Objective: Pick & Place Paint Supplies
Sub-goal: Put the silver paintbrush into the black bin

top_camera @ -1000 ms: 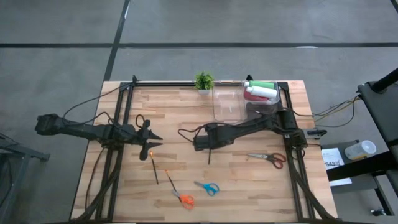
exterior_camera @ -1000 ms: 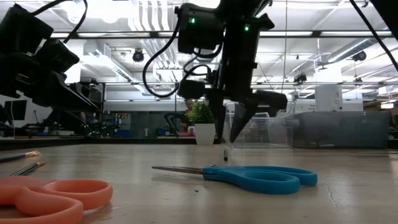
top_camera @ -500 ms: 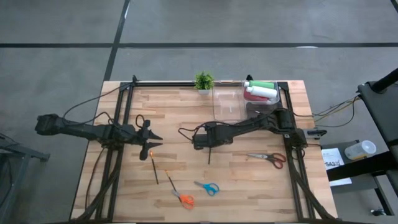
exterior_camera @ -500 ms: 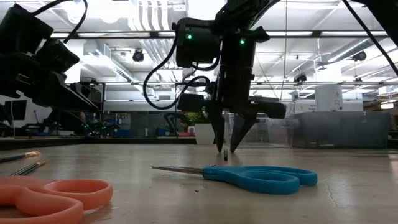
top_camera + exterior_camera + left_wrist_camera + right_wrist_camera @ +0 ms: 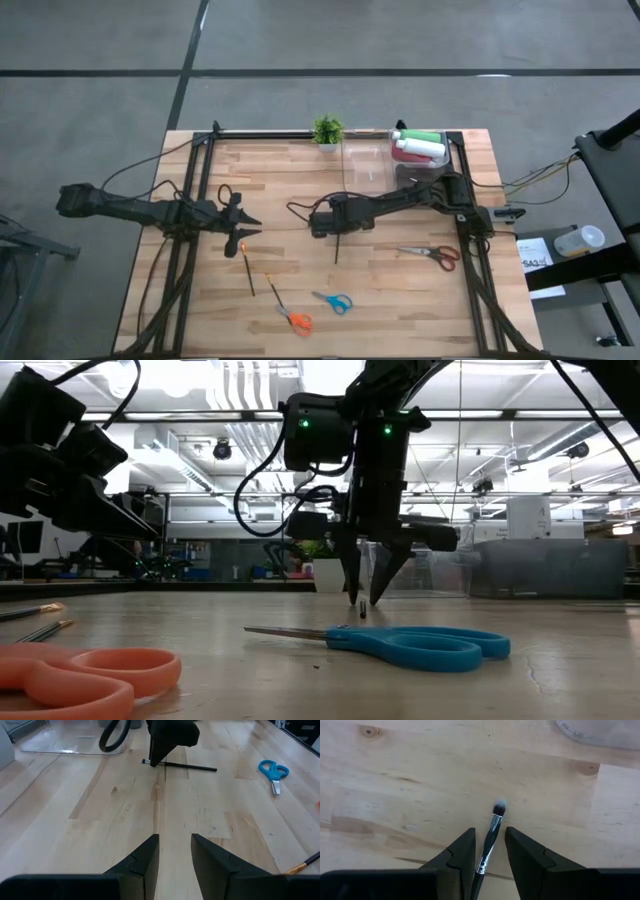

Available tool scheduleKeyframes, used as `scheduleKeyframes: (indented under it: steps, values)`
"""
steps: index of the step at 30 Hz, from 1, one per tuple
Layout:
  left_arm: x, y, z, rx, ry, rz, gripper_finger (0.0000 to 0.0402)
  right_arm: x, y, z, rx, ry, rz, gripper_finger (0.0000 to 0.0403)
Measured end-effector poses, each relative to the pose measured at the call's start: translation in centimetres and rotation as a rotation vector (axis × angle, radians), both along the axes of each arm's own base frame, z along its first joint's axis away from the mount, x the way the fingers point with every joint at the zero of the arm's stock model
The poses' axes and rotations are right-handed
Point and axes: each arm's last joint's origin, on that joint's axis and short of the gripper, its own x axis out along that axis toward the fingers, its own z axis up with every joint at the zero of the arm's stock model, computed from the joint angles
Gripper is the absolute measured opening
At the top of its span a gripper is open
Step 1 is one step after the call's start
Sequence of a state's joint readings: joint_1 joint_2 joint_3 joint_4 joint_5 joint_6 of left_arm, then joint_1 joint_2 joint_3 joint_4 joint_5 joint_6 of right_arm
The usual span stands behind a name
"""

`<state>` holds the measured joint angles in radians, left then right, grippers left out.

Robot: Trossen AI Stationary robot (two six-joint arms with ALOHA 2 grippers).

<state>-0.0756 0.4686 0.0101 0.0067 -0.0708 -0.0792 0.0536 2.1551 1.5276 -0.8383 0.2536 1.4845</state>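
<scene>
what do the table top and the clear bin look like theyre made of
Table top: seemingly wood, butcher-block style, matte; joined pale planks with grain and knots show in the right wrist view. Clear bin: probably plastic, glossy and see-through; the wood shows through its walls, though glass cannot be ruled out.

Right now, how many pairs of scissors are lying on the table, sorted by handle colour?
Blue scissors: 1
Orange scissors: 1
Red scissors: 1
Total: 3
</scene>
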Motion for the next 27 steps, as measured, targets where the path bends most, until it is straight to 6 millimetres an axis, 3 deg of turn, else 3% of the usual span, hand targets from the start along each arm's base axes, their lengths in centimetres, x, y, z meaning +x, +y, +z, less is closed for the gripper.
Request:
scheduleKeyframes:
  steps: [10,20,27]
  values:
    - [0.00,0.00,0.00,0.000,0.000,0.000,0.0122,0.07,0.01,-0.37,0.011,0.019,0.003,0.0105]
    - [0.00,0.00,0.00,0.000,0.000,0.000,0.0122,-0.02,0.00,-0.37,0.011,0.025,0.003,0.0019]
    - [0.00,0.00,0.00,0.000,0.000,0.000,0.0122,-0.01,0.01,-0.33,0.009,0.022,0.007,0.0014]
